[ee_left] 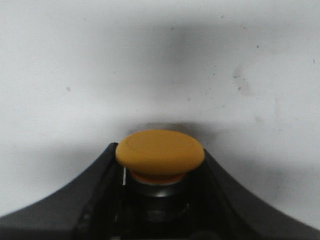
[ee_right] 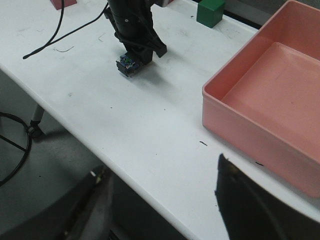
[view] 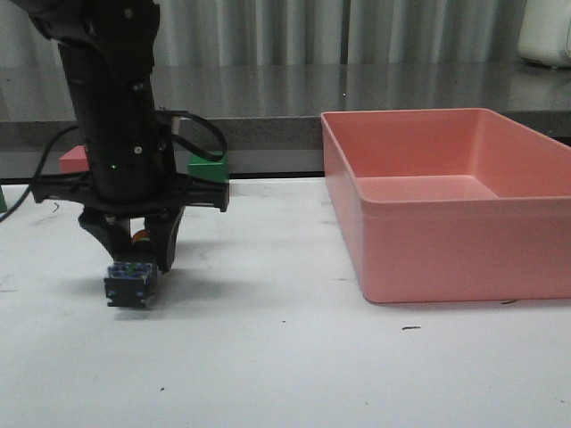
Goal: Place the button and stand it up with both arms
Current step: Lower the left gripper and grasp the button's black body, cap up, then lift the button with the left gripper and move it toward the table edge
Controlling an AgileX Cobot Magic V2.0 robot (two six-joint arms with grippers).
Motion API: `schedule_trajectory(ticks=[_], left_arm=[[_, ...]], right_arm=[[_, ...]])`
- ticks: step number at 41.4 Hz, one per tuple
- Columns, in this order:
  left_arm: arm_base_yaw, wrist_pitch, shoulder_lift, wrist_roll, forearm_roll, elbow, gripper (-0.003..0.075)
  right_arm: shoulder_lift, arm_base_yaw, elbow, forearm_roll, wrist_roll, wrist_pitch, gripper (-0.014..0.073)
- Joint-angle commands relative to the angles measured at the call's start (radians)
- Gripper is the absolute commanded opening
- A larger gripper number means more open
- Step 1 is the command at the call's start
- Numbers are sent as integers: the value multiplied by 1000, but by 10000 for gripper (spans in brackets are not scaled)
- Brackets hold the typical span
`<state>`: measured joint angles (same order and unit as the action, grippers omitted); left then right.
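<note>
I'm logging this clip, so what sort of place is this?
Probably a robotics lab bench: a plain white table, a black robot arm holding a yellow-capped push button, and a pink plastic bin.

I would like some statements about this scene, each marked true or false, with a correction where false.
1. The left gripper holds the button with its jaws closed on it. True.
2. The button's base rests on or just above the white table. True.
3. The pink bin contains the button. False: the bin is empty; the button is at the left gripper, well apart from the bin.
4. The button's cap is green. False: it is yellow-orange.
5. The right gripper is touching the button. False: it is far from it, at the near table edge.
</note>
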<state>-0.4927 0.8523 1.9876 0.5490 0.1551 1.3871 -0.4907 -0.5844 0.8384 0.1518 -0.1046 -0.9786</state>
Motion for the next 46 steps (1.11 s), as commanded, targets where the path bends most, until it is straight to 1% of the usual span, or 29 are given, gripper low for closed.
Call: schedule_trajectory(ticks=[1, 5, 10, 14, 17, 22, 24, 31, 35, 39, 46], left_arm=[[6, 18, -123, -77, 37, 29, 146], [30, 25, -186, -189, 22, 29, 146], [88, 22, -263, -313, -23, 29, 146], [148, 14, -318, -424, -112, 13, 146], [181, -31, -365, -490, -178, -15, 146], [202, -232, -471, -571, -216, -131, 146], [202, -322, -521, -591, -216, -206, 146], [205, -596, -662, -593, -193, -431, 146], [205, -724, -720, -593, -155, -557, 146], [205, -844, -761, -593, -155, -674, 147], [205, -1069, -782, -593, -155, -814, 147]], right_arm=[[-4, 1, 24, 11, -6, 65, 468], [-4, 1, 24, 11, -6, 65, 468], [-4, 1, 24, 11, -6, 65, 468], [-4, 1, 24, 11, -6, 65, 468], [-4, 1, 24, 11, -6, 65, 468], [-4, 1, 24, 11, -6, 65, 468], [-4, 1, 24, 11, -6, 65, 468], [-4, 1, 24, 11, -6, 65, 468], [-4, 1, 24, 11, -6, 65, 468], [-4, 1, 24, 11, -6, 65, 468], [-4, 1, 24, 11, -6, 65, 468]])
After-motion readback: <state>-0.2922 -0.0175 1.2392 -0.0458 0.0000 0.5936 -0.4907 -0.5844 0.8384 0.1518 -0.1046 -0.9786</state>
